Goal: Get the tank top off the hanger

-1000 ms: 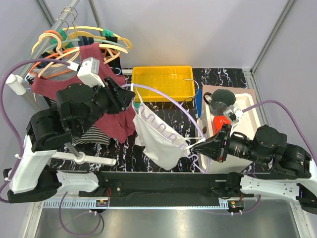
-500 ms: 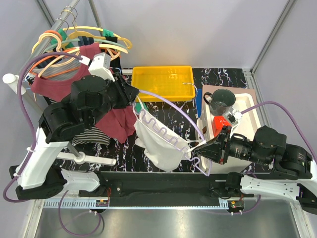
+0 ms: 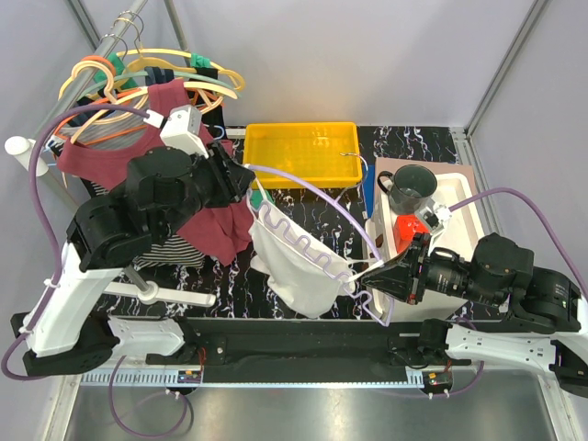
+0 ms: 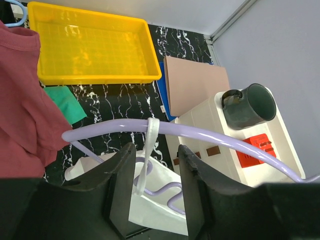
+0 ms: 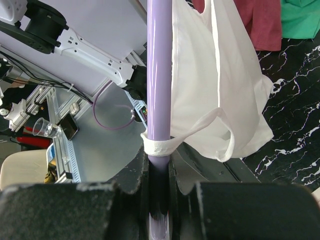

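Note:
A white tank top (image 3: pixel 294 266) hangs on a lavender hanger (image 3: pixel 303 188) held high over the black marbled table. My right gripper (image 3: pixel 363 274) is shut on the hanger's lower end (image 5: pixel 159 75). One strap (image 5: pixel 159 146) loops round the bar just above its fingers, and the tank top's body (image 5: pixel 215 90) hangs to the right. My left gripper (image 3: pixel 246 179) is open at the hanger's upper arm (image 4: pixel 200 134). The other strap (image 4: pixel 149 155) hangs from the bar between its fingers (image 4: pixel 125 170), with the white cloth (image 4: pixel 155 200) below.
A yellow tray (image 3: pixel 301 152) sits behind the hanger. A white box (image 3: pixel 459 207) at the right holds a dark mug (image 3: pixel 411 186) and a red item (image 3: pixel 407 225). A rack (image 3: pixel 138 73) with several hangers and a maroon garment (image 3: pixel 211 220) stands at the left.
My left arm has moved only slightly, keeping its open gripper at the hanger's upper arm and strap. The right gripper and the hanger have barely moved.

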Tool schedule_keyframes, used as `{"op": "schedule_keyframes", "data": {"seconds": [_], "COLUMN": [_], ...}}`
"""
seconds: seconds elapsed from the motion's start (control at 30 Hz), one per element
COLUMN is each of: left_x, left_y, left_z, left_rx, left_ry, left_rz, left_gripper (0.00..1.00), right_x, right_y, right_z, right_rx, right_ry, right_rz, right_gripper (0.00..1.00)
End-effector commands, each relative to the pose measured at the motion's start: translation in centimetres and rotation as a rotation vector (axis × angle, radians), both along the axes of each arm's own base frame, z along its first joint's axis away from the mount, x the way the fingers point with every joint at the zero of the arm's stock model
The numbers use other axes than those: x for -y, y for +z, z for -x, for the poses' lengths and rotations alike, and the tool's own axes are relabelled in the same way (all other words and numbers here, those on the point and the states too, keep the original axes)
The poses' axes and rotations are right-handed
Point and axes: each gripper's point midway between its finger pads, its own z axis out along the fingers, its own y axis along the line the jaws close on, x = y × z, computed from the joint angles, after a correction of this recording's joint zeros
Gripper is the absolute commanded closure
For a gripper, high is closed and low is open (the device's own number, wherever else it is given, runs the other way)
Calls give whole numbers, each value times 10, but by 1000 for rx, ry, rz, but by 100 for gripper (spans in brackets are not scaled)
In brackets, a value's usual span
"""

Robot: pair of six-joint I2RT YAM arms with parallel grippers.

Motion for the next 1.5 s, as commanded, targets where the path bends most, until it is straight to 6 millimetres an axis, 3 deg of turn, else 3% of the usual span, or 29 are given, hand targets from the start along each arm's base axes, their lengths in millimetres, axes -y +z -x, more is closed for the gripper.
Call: {"op": "schedule_keyframes", "data": {"seconds": [0.0, 0.2, 0.37, 0.73, 0.93, 1.0, 1.2, 1.33, 1.47], "left_x": [3, 9, 3, 2, 9, 8, -12, -42, -69], "left_y": [6, 10, 12, -4, -6, -1, 25, 41, 43], "left_z": [-8, -20, -26, -24, -33, -37, -40, -41, -40], "left_rx": [30, 29, 38, 3, 14, 23, 86, 133, 162], "left_ry": [-3, -17, -5, -29, -49, -40, 41, 166, 274], "left_rz": [-8, -22, -31, -31, -61, -61, -33, -30, -51], "left_gripper": [57, 65, 83, 81, 89, 100, 100, 100, 100], "right_x": [2, 4, 3, 2, 6, 6, 13, 18, 20], "right_y": [39, 37, 32, 35, 34, 34, 25, 20, 15], "right_z": [1, -1, -2, -7, -9, -9, -9, -1, 3], "right_rx": [59, 61, 47, 60, 63, 64, 62, 66, 74], "right_ry": [8, -8, -15, -33, -55, -58, -69, -36, -8], "right_rz": [-111, -110, -104, -95, -102, -100, -84, -76, -53], "right_gripper": [100, 100, 100, 100, 100, 100, 100, 100, 100]}}
